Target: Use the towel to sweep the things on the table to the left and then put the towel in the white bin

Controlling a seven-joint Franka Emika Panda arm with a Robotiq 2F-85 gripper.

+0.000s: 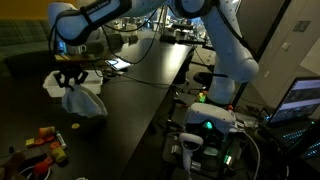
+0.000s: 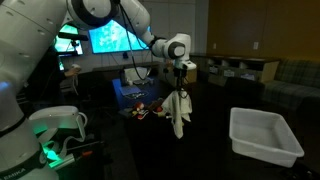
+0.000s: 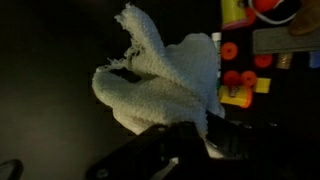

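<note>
The towel is gripped by its top in the closed fingers of the gripper and hangs in folds over the table; whether its lower end touches the top cannot be told. The things are clustered just beside it. The white bin is set well apart on the opposite side. A lit screen is seen behind.
</note>
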